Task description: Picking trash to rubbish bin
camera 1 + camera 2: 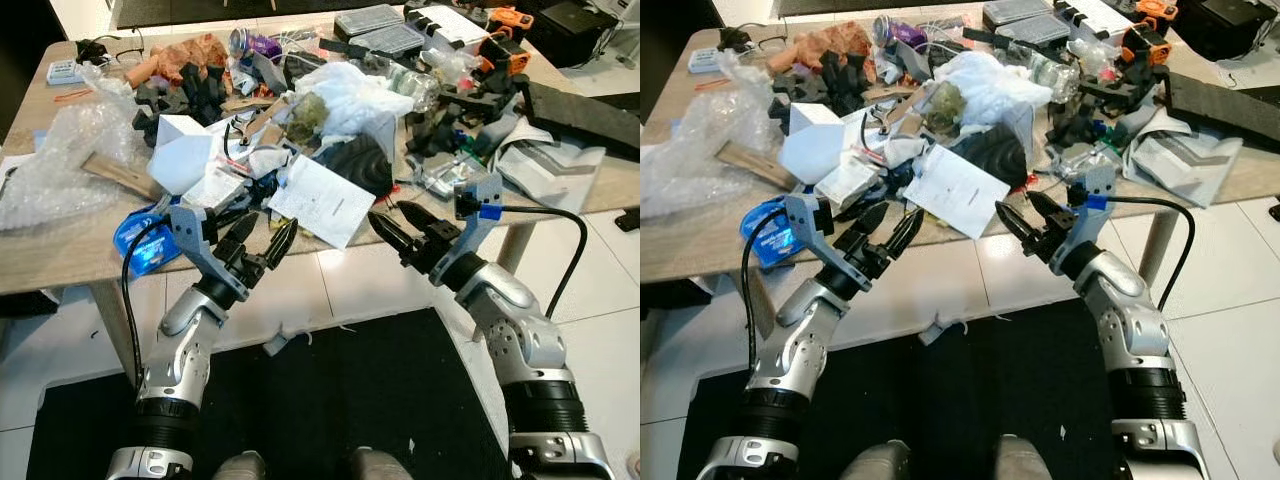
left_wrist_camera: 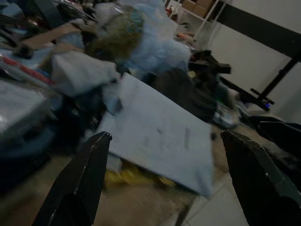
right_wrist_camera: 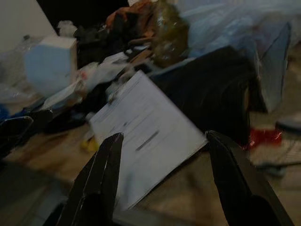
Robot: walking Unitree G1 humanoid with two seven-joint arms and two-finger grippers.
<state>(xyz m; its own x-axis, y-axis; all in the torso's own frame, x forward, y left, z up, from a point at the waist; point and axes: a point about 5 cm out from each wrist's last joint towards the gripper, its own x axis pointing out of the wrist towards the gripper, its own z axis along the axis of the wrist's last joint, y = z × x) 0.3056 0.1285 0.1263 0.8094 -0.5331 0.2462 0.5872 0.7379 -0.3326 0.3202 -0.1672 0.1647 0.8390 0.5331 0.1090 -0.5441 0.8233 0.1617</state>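
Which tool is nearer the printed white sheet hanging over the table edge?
Left, narrowly. The left tool is open beside the printed white sheet's left corner; the right tool, also open, sits just past its right corner.

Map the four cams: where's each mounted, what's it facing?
Left eye, right eye: head stereo pair, looking forward and down at the cluttered table; both silver arms, left gripper and right gripper open.
Left wrist: along its two black fingers toward the white printed sheet.
Right wrist: along its fingers at that sheet.
Shared: the sheet at the table's near edge.

both hands raised, fingers apart
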